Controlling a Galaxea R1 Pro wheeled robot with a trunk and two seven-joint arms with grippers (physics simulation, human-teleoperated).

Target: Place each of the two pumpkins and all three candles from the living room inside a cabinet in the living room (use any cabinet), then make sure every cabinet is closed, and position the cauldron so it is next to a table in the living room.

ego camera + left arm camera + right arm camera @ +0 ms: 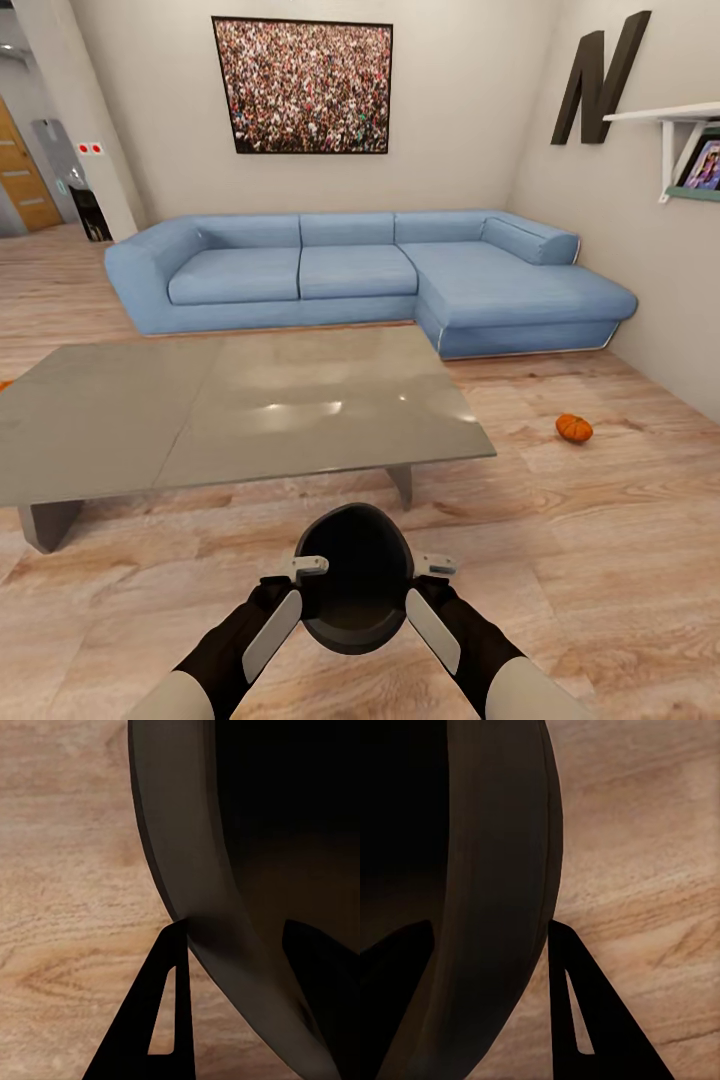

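Observation:
The cauldron [355, 575], a black round pot with a dark hollow inside, hangs just above the wood floor in front of the grey table [250, 400]. My left gripper [296, 600] is shut on its left rim and my right gripper [416, 598] on its right rim. In the left wrist view the cauldron wall [202, 870] passes between the fingers [169, 1005]; the right wrist view has the same wall [502, 870] between that hand's fingers [574, 1020]. One orange pumpkin [574, 428] lies on the floor to the right of the table. The candles and the cabinet are out of view.
A blue corner sofa [370, 270] stands behind the table against the far wall. A white wall shelf [670, 115] juts out at the upper right. A small orange sliver [3, 384] shows at the left edge. Open wood floor [600, 550] lies around me.

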